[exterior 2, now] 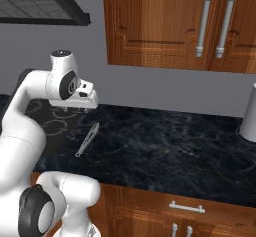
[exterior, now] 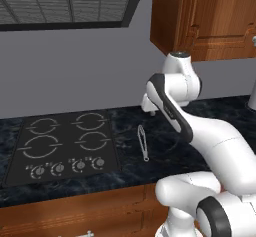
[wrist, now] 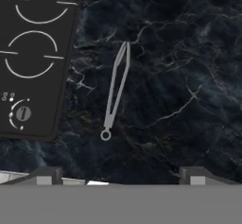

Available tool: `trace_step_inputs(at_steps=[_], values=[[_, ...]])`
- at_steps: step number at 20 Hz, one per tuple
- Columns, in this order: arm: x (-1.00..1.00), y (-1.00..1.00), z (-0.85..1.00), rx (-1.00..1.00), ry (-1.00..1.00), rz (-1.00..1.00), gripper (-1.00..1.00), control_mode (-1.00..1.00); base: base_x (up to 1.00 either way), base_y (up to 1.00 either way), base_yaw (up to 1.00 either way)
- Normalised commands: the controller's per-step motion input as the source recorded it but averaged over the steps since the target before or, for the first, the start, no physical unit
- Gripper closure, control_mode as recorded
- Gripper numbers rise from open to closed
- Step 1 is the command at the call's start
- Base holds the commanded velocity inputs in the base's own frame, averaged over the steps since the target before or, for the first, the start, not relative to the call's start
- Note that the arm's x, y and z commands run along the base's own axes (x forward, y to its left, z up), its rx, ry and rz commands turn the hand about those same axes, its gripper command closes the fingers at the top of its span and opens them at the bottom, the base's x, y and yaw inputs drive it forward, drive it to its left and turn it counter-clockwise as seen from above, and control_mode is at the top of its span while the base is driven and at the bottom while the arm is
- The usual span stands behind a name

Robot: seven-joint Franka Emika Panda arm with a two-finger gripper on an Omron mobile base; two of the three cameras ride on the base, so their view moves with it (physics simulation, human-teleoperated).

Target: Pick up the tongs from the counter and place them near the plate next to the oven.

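Leftmost, a black cooktop (exterior: 65, 148) with four ring burners and a row of knobs (exterior: 67, 167) along its near edge, set flush into the surface (exterior: 150, 171), which is glossy black stone with pale bluish veining over brown wooden cabinet fronts. Next, just right of the cooktop and apart from its edge, the tongs (exterior: 143, 142): slender silver-grey metal, lying flat on the bare stone, two thin arms joined at the near end by a small ring, the far tips close together. Above the tongs, not touching them, the fingers (wrist: 120, 173) of the white arm hang over the surface; in the hand view the two dark fingertips (wrist: 45, 175) stand wide apart with nothing between them, the tongs lying ahead of the gap. Overhead, a grey range hood (exterior: 65, 3) to the left and wooden wall cabinets (exterior 2: 180, 23) with silver bar handles to the right. Far right, a pale grey upright container (exterior 2: 248, 116) stands on the surface, well apart from the tongs.
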Motion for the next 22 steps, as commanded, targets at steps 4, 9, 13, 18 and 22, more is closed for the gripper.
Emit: trace_step_inputs(at_steps=[4,9,13,18,22], values=[[0.00,0.28,-0.48,0.00,0.00,0.00,-1.00,-1.00,0.00,0.00,0.00],[0.12,0.08,-0.47,0.00,0.00,-0.01,-1.00,-1.00,0.00,0.00,0.00],[0.31,0.00,-0.38,0.00,0.02,-0.06,-1.00,-1.00,0.00,0.00,0.00],[0.40,0.00,-0.42,0.00,0.06,-0.06,-1.00,-1.00,0.00,0.00,0.00],[0.39,0.00,-0.41,0.00,0.06,-0.06,-1.00,-1.00,0.00,0.00,0.00]])
